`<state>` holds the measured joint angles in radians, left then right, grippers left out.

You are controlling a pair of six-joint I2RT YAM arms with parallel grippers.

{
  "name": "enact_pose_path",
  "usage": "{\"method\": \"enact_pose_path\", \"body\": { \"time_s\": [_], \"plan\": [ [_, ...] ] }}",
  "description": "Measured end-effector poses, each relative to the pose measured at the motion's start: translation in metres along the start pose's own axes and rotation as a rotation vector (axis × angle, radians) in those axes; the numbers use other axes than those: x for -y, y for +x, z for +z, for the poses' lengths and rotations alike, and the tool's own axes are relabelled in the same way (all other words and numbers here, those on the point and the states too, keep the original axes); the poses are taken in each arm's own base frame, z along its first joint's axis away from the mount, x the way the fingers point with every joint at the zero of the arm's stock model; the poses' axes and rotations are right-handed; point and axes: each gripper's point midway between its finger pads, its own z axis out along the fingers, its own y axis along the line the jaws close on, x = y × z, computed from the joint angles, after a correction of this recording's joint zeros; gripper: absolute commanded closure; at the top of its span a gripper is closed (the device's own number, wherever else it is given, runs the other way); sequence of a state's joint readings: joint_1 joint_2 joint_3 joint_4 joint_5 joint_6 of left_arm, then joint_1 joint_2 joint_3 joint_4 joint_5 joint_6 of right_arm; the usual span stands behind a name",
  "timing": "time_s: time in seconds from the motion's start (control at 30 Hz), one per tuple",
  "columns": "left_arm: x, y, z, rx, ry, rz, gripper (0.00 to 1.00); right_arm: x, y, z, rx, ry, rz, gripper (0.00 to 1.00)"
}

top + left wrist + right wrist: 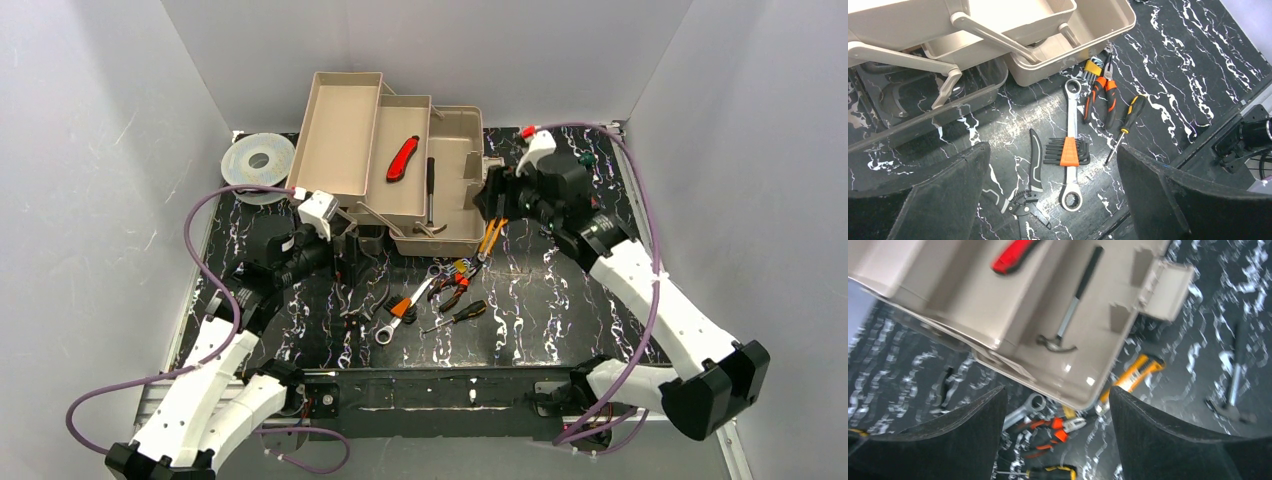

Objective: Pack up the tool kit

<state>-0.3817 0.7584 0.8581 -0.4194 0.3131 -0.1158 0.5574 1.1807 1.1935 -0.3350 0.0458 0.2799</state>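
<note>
The tan toolbox stands open at the back, with its trays folded out to the left. A red knife lies in the middle tray, and a hammer lies in the main body. My right gripper hovers open over the box's front right corner, with nothing between its fingers. My left gripper is open above the loose tools. Under it lie a wrench, a hex key set, orange pliers, a screwdriver and black-handled cutters.
A smoky clear bin lies under the trays at the box's front left. A grey wire spool sits at the back left. An orange-yellow tool leans by the box's front right corner. Grey walls enclose the table.
</note>
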Motion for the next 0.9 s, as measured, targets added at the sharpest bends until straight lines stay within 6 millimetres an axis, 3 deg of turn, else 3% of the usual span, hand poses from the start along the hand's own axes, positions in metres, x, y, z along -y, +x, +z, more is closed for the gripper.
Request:
{"method": "enact_pose_path", "body": {
  "time_s": [0.2,0.3,0.4,0.53,0.73,0.9],
  "plan": [
    [-0.004,0.004,0.005,-0.022,-0.023,-0.021,0.02,0.037,0.068,-0.012,-0.086,0.124,-0.005,0.2],
    [0.0,0.006,0.007,-0.033,-0.027,-0.023,0.02,0.045,0.093,-0.02,-0.109,0.142,0.014,0.18],
    [0.007,0.005,0.007,-0.046,-0.026,-0.034,0.02,0.049,0.114,-0.026,-0.129,0.15,0.049,0.08],
    [0.016,0.004,0.006,-0.043,-0.029,-0.066,0.02,0.056,0.14,-0.027,-0.17,0.178,0.1,0.07],
    [0.032,0.013,0.011,-0.054,-0.011,-0.096,0.02,0.063,0.155,-0.029,-0.202,0.225,0.153,0.07],
    [0.037,0.039,0.019,-0.08,-0.003,-0.125,0.02,0.064,0.155,-0.029,-0.199,0.241,0.18,0.07]
  ]
}}
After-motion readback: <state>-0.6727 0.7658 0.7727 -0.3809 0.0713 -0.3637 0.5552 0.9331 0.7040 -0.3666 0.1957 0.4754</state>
